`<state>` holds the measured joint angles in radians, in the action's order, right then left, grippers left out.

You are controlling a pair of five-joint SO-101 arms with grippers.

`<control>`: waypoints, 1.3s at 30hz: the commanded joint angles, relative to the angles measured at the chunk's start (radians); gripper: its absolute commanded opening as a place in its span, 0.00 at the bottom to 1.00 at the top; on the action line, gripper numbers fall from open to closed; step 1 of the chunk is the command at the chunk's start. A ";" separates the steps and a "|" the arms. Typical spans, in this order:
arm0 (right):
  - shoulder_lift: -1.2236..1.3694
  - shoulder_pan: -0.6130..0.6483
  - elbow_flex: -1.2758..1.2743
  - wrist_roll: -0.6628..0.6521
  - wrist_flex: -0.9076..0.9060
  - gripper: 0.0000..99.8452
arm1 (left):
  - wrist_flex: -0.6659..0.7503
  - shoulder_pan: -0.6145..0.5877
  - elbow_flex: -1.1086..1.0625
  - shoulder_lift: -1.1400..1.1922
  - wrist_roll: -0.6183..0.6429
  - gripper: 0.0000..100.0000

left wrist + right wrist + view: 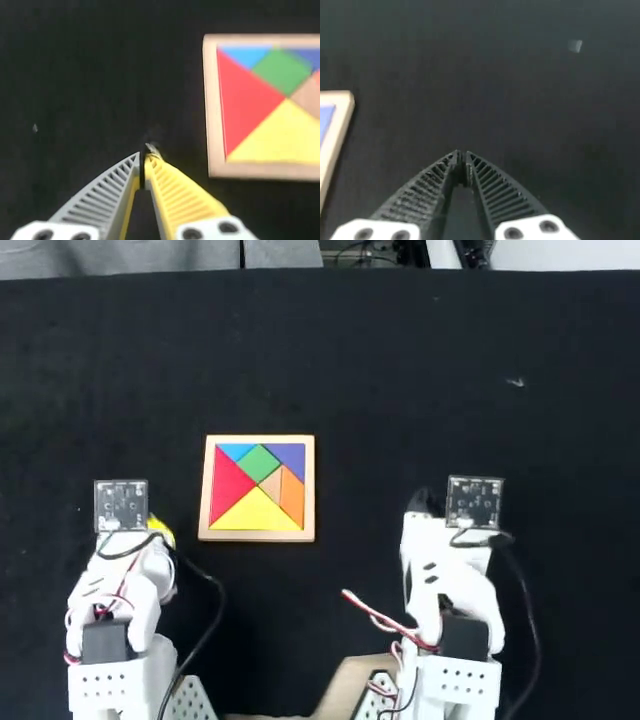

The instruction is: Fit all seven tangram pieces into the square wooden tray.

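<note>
The square tray [258, 536] is pale, smooth wood; its tangram pieces [232, 490] look painted and matt. Black matt cloth covers the counter [450, 360]. Both the left tool [143, 154] and right tool [461, 156] are ribbed plastic.

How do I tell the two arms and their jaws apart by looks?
The left arm and right arm are white with black motors. The left gripper has one grey and one yellow ribbed jaw; the right gripper has two black ones. Red-and-white wires loop beside the right arm.
</note>
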<state>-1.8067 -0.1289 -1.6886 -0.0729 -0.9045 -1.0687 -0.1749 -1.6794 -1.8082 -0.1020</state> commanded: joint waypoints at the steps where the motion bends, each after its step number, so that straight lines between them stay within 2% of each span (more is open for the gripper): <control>1: -0.087 0.009 0.004 0.000 -0.161 0.01 | -0.075 -0.002 -0.019 -0.012 -0.003 0.03; 9: -0.087 0.009 0.004 0.000 -0.400 0.01 | -0.207 0.001 -0.019 -0.012 -0.003 0.03; 39: -0.087 0.006 0.004 -0.005 -0.400 0.01 | -0.201 -0.007 -0.019 -0.009 -0.003 0.03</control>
<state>-1.8067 -0.1289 -1.6886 -0.0729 -1.3004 -1.2620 -0.1749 -1.6794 -1.8098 -0.1005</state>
